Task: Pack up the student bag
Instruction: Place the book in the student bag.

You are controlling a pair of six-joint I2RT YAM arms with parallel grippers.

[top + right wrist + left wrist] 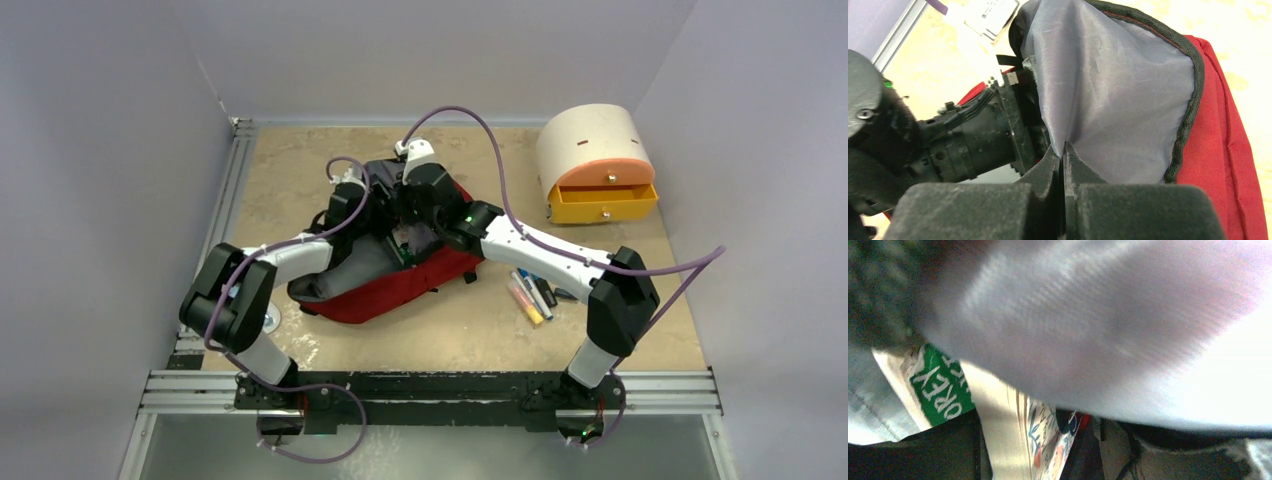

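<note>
Top external: student bag (400, 290) lies open on counter (450, 340), left hand buried in its mouth, spread can't be told
Left wrist: books (940, 387) beneath hand, lining overhead
Right wrist: right hand (1063, 150) pinched on grey lining (1108, 90); judge flap wants holding high so the mouth stays wide

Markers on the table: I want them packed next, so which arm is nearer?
Right. The right arm passes just beside the markers; the left arm lies beyond the student bag.
</note>
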